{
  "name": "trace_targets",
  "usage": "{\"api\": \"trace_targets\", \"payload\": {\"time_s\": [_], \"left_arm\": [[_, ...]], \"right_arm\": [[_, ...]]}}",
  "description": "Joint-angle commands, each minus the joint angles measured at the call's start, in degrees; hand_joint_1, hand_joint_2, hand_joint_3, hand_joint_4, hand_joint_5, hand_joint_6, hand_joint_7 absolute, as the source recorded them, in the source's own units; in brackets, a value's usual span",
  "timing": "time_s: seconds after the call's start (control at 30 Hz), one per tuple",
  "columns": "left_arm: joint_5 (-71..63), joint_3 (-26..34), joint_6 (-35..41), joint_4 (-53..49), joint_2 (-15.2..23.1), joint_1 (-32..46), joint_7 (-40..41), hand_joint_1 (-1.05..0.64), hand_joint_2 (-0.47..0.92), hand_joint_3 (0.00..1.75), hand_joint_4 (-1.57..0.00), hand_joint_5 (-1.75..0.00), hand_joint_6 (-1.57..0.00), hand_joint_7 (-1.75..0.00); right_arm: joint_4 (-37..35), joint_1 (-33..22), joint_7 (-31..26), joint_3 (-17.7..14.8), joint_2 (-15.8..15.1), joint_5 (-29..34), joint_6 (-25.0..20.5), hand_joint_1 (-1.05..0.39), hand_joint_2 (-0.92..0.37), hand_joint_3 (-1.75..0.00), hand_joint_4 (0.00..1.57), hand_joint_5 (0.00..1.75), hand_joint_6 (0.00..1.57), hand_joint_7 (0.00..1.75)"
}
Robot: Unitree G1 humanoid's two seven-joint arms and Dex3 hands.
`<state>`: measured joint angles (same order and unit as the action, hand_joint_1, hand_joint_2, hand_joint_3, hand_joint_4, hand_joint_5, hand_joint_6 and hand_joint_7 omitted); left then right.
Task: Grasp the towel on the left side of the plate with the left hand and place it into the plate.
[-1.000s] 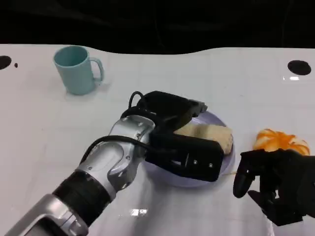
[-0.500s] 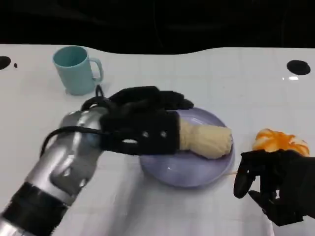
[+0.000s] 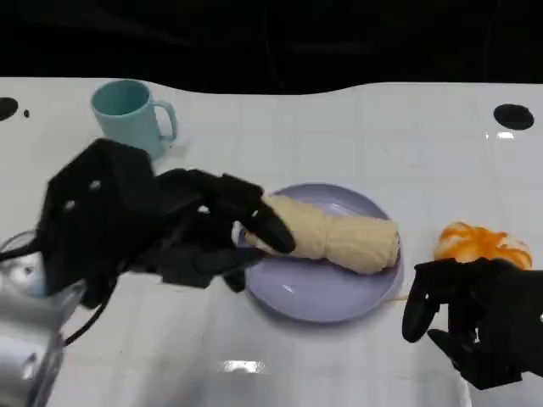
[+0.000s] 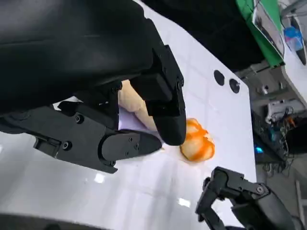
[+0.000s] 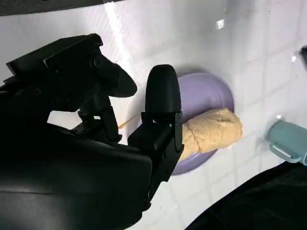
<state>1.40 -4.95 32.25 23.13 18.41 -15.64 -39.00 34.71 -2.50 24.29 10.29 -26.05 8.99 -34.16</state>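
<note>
Towel (image 3: pixel 335 237) lies rolled in the plate (image 3: pixel 322 292), on the white table (image 3: pixel 382 136).

The left hand (image 3: pixel 161 225) hovers at the plate's left rim, fingers (image 3: pixel 267 225) closing and empty, tips over the towel's near end; contact cannot be told. The left wrist view adds the orange object (image 4: pixel 196 143) right of the plate. The right hand (image 3: pixel 475 318) rests low at right, fingers loosely apart, holding nothing. The teal mug (image 3: pixel 131 119), upright, stands well behind.

One rolled cream towel (image 3: pixel 335 237), one lilac plate (image 3: pixel 327 292), one teal mug (image 3: pixel 129 117), one bundled orange-and-white cloth, two black hands: left hand (image 3: pixel 161 225), right hand (image 3: pixel 475 326).
</note>
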Motion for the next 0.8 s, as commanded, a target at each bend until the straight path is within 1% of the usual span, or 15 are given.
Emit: {"api": "trace_targets", "payload": {"time_s": [0.03,0.07,0.1,0.2,0.27,0.37,0.57,0.7,0.8], "left_arm": [[4.3,4.3,8.2,9.2,0.5,6.1,3.5,-0.11,0.54,1.06,-0.74,-1.56,-0.77,-1.17],[5.7,5.7,9.6,11.9,0.3,8.5,4.1,-0.09,0.51,1.13,-0.74,-1.58,-0.75,-1.22],[6.7,6.6,10.3,14.2,0.3,10.7,4.8,-0.07,0.49,1.21,-0.76,-1.67,-0.74,-1.34],[10.1,8.8,13.6,19.6,-0.4,15.5,6.9,-0.06,0.48,1.29,-0.82,-1.74,-0.76,-1.46],[12.5,10.0,17.3,22.5,-0.9,17.5,8.4,-0.07,0.48,1.32,-0.85,-1.74,-0.78,-1.5],[15.0,11.1,20.8,25.2,-1.1,19.4,10.6,-0.06,0.47,1.35,-0.88,-1.75,-0.79,-1.54],[18.5,11.4,25.5,24.4,-1.2,20.8,14.2,-0.08,0.42,1.43,-0.91,-1.75,-0.81,-1.59],[19.2,10.7,25.2,20.3,-0.4,20.3,15.0,-0.09,0.41,1.44,-0.89,-1.75,-0.78,-1.64],[19.7,10.2,24.9,16.8,0.7,18.8,14.5,-0.1,0.42,1.44,-0.89,-1.75,-0.77,-1.67]], "right_arm": [[0.4,0.2,0.1,-0.2,-0.4,0.1,-1.0,0.0,-0.6,-1.0,0.7,1.68,0.68,1.41],[0.4,0.2,0.3,-0.2,-0.5,0.0,-1.0,0.0,-0.61,-1.0,0.7,1.68,0.68,1.41],[0.3,0.3,0.4,-0.3,-0.6,-0.1,-0.9,0.0,-0.61,-1.0,0.7,1.68,0.68,1.41],[-0.4,0.3,0.6,-0.6,-0.8,-0.2,0.3,0.0,-0.62,-0.99,0.7,1.69,0.68,1.41],[-0.6,0.3,0.5,-0.7,-0.7,-0.2,0.5,0.0,-0.62,-1.0,0.7,1.69,0.68,1.41],[-0.8,0.2,0.6,-1.2,-0.6,-0.4,0.7,0.0,-0.62,-1.0,0.7,1.69,0.68,1.41],[-1.9,0.1,0.6,-1.8,-1.1,-0.6,2.9,0.01,-0.61,-1.01,0.71,1.69,0.69,1.41],[-2.7,-0.4,0.6,-2.3,-1.1,-0.8,4.9,0.01,-0.58,-1.06,0.72,1.69,0.7,1.4],[-2.6,-0.5,0.7,-2.4,-1.4,-0.4,4.9,0.01,-0.58,-1.07,0.72,1.7,0.7,1.41]]}}
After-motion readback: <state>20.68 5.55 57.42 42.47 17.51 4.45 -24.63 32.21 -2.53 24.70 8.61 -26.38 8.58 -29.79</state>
